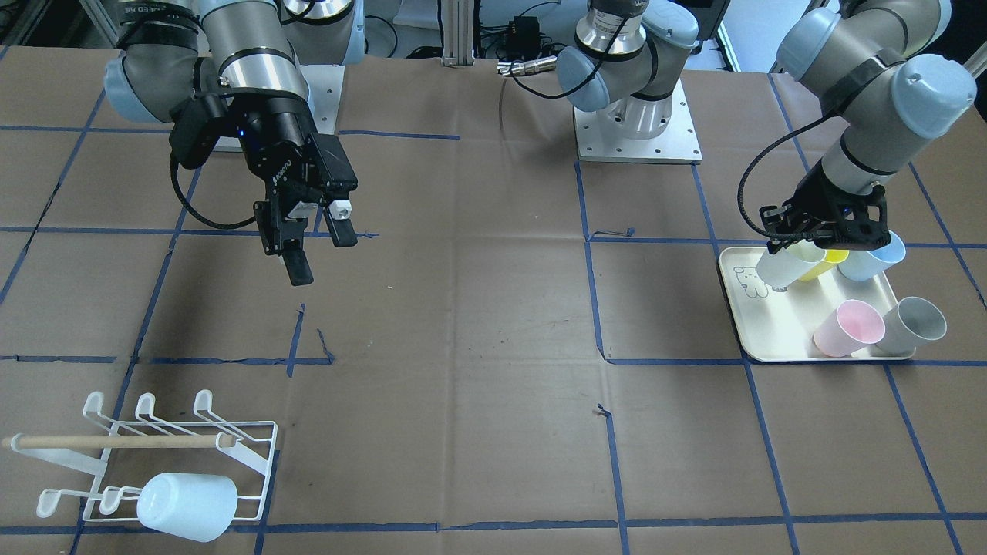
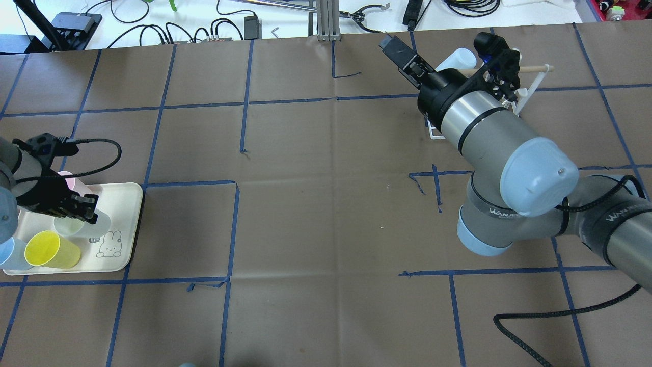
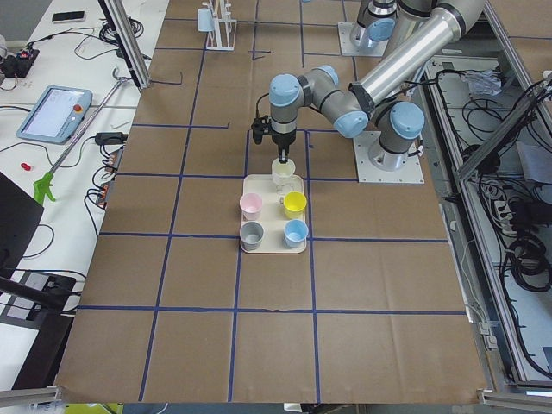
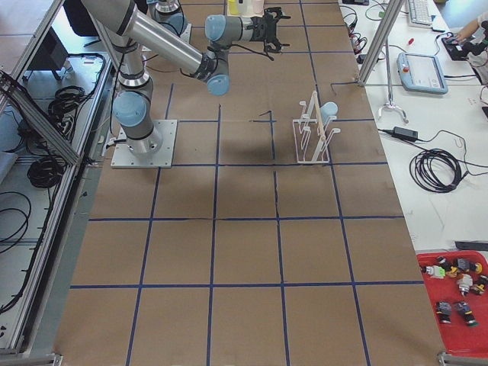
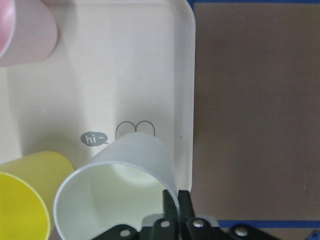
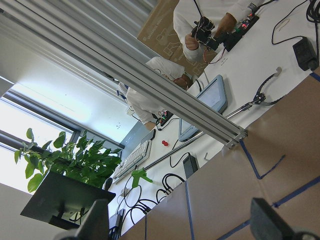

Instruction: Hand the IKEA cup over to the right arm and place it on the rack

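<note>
— Fingertips (image 5: 170, 207) first, at the bottom of my left wrist view: they are drawn narrow, with the white cup's (image 5: 125, 175) rim wall pinched between them.

— So the left gripper (image 5: 177, 204) has it?

— I'd say so. One finger is inside the mouth and one outside. The cup hangs tilted over the tray (image 5: 150, 60), just beside the yellow cup (image 5: 25, 200). I cannot tell whether its base is clear of the tray.

— And your other hand?

— My right gripper (image 1: 322, 254) is spread wide and holds nothing. It hangs over bare table, well apart from both the tray and the rack (image 1: 254, 455). One racked cup (image 1: 187, 505) sits there already.

— How will the cup behave?

— It looks like thin plastic, so I judge it light and fairly stiff, though the wall may flex a little under a hard squeeze. It is smooth and tapered, so I expect it to be slippery. With a pinch on one side of the rim only, it could swing or pivot on the way across.

— Where should the right hand take it?

— I would take it across the body near the base, or at the rim opposite my left fingers, so the mouth is left free for a prong. I would let go on the left only once the right has closed.
</note>
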{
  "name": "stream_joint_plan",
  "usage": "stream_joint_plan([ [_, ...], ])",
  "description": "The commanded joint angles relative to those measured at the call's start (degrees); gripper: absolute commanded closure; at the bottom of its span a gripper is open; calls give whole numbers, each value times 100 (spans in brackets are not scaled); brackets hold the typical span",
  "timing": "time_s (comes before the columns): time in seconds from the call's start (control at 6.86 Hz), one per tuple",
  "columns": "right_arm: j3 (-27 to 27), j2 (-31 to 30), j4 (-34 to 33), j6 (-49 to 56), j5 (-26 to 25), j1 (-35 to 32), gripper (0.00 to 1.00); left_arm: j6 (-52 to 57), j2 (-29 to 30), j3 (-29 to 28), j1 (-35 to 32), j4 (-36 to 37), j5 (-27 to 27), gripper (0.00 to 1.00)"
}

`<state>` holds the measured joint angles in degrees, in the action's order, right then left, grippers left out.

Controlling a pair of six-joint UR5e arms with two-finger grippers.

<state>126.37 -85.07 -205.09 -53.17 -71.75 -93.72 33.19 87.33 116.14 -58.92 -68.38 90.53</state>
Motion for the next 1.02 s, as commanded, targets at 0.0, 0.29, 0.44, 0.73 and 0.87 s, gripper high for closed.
stream_joint_plan([
  [0.0,90,-194,13,-1136,274,-6,0,-119,134,-1744,-836,-1567,-79,100],
  [0.29,90,-194,-5,-1441,354,-6,0,-234,547,-2690,-1627,-1793,-349,100],
  [0.44,90,-194,-5,-1441,364,-6,0,-226,583,-2684,-1823,-1558,-1257,100],
  [0.73,81,-185,-5,-1450,364,-6,0,-217,505,-2431,-1903,-575,-3006,100],
  [0.87,81,-194,-5,-1450,364,-6,0,-173,470,-2186,-1956,116,-3859,100],
])
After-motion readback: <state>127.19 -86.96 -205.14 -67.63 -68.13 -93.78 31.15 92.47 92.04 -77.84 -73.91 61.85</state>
